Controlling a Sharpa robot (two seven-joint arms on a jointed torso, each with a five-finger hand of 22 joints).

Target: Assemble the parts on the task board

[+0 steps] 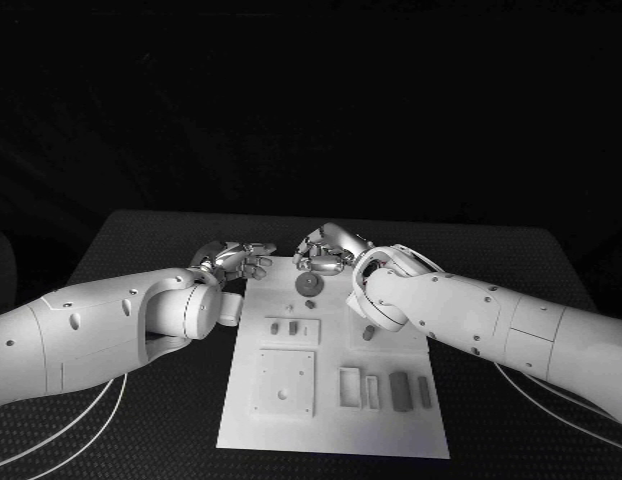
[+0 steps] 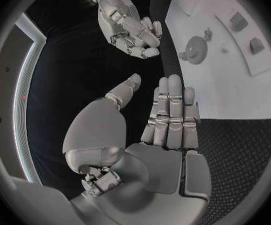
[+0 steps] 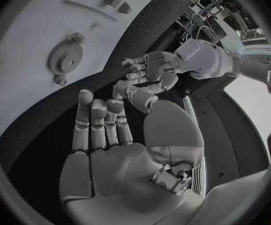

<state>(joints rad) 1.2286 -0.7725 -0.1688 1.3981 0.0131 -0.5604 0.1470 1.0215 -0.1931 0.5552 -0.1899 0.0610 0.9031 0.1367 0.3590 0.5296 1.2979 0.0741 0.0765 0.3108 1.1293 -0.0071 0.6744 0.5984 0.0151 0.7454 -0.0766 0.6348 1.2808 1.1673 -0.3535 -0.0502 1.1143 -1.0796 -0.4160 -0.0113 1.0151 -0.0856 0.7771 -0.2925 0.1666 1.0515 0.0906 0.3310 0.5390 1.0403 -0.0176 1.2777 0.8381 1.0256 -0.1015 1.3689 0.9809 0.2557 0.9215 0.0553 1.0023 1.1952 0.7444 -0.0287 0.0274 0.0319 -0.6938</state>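
Both hands, left hand (image 1: 233, 259) and right hand (image 1: 329, 250), empty with fingers apart at the task board's (image 1: 398, 425) twelve o'clock edge, poised above the gear (image 1: 310, 284).

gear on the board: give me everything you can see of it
The gear is a flat grey toothed wheel with a round hub and a hole at its centre. It lies flat on the white task board, near the board's far end, and also shows in the head view and the left wrist view. A much smaller toothed piece sits right against its rim. Material looks like matte plastic. Neither the left hand nor the right hand touches it; both are open nearby.
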